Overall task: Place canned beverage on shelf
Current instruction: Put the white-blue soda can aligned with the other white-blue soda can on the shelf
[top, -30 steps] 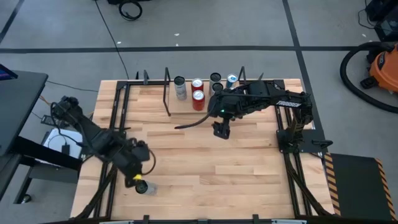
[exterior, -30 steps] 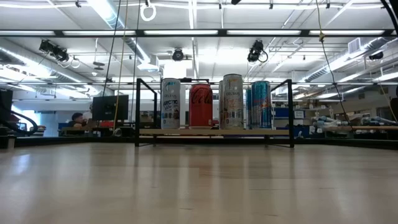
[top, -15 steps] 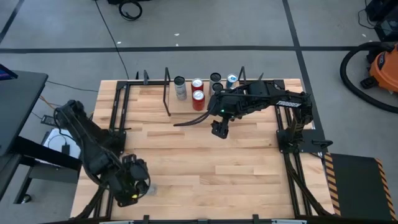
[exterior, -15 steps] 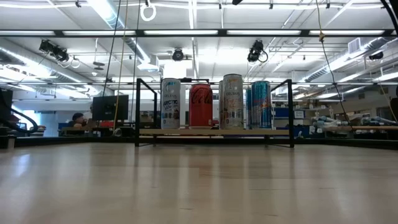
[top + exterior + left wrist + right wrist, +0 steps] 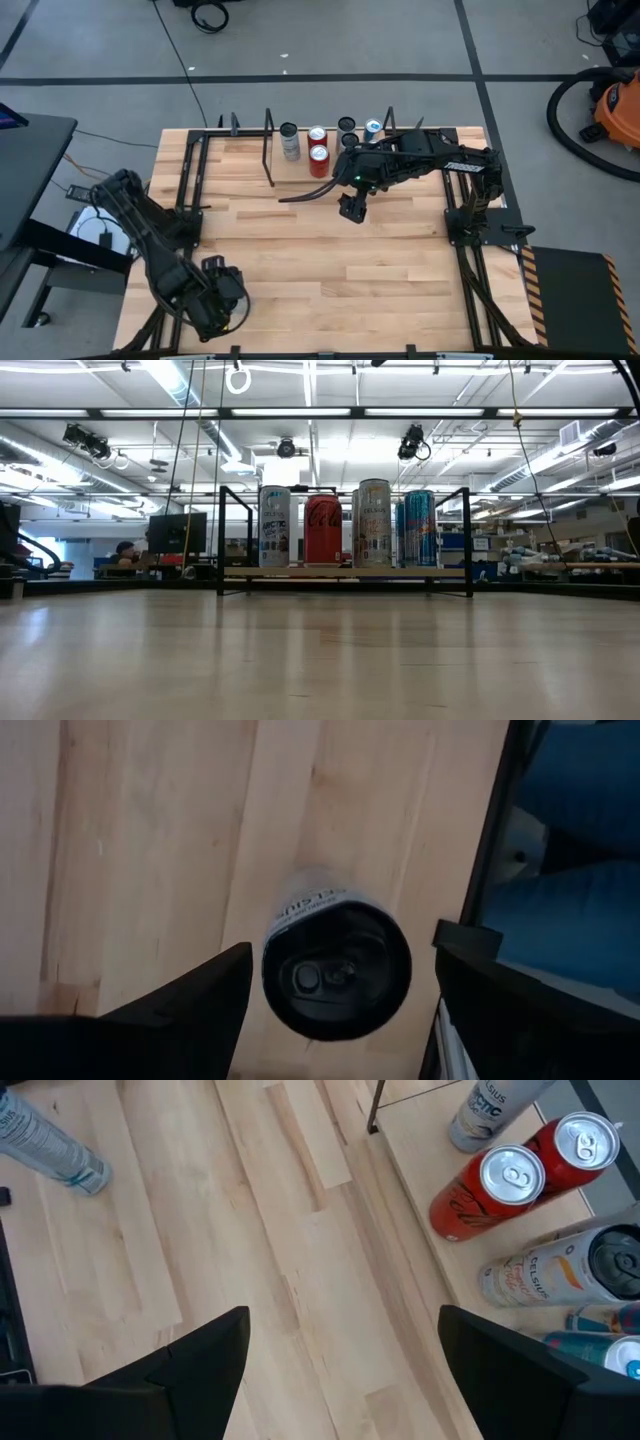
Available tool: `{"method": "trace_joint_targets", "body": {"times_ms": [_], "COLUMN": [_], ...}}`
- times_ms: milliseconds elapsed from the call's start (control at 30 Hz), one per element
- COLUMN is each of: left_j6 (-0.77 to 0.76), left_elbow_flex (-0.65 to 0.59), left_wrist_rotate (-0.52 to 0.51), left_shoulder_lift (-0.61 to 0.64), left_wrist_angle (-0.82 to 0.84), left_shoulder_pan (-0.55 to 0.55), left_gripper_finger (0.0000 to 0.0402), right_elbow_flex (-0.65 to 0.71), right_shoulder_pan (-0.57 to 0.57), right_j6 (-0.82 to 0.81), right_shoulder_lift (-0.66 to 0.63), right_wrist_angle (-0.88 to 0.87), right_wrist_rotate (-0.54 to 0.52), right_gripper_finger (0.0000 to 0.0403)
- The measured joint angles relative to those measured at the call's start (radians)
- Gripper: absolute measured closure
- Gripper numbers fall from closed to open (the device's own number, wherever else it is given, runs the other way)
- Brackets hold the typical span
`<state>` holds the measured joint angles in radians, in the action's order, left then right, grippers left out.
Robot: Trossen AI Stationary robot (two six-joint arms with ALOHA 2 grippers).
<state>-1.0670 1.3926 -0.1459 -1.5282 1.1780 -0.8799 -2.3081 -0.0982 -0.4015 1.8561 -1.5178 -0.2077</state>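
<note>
The dark can (image 5: 335,965) stands upright near the worktop's (image 5: 330,260) near-left corner, well apart from the shelf (image 5: 345,572) at the far edge, which carries several cans (image 5: 345,525). Over the last second the left gripper (image 5: 215,305) has swung down over it, so pickup looks imminent. Its fingers (image 5: 190,1005) are spread, flanking the can without touching. The right gripper (image 5: 352,208) hovers before the shelf, fingers spread, holding nothing.

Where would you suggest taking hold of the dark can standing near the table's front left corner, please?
Probably around the middle of its round side wall. The dark can stands upright, and the left claw hangs above it with its fingers open on either side. Coming straight down from above and closing across the body looks best; the lid offers nothing to pinch.
</note>
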Motion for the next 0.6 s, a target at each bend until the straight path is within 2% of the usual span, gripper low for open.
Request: {"method": "trace_joint_targets", "body": {"times_ms": [333,600], "left_j6": [0.004,-0.022], "left_elbow_flex": [-0.001,-0.098], "left_wrist_rotate": [0.000,0.002], "left_shoulder_lift": [-0.042,-0.043], "left_wrist_angle": [-0.003,-0.033], "left_shoulder_pan": [0.000,-0.006], "left_gripper_finger": [0.0086,0.0086], "right_elbow_flex": [0.000,0.000], "right_shoulder_pan": [0.000,-0.001], "right_j6": [0.002,0.000], "right_shoulder_lift": [0.000,0.000], "right_wrist_angle": [0.000,0.006], "right_wrist_rotate": [0.001,0.002], "right_gripper_finger": [0.0070,0.0070]}}
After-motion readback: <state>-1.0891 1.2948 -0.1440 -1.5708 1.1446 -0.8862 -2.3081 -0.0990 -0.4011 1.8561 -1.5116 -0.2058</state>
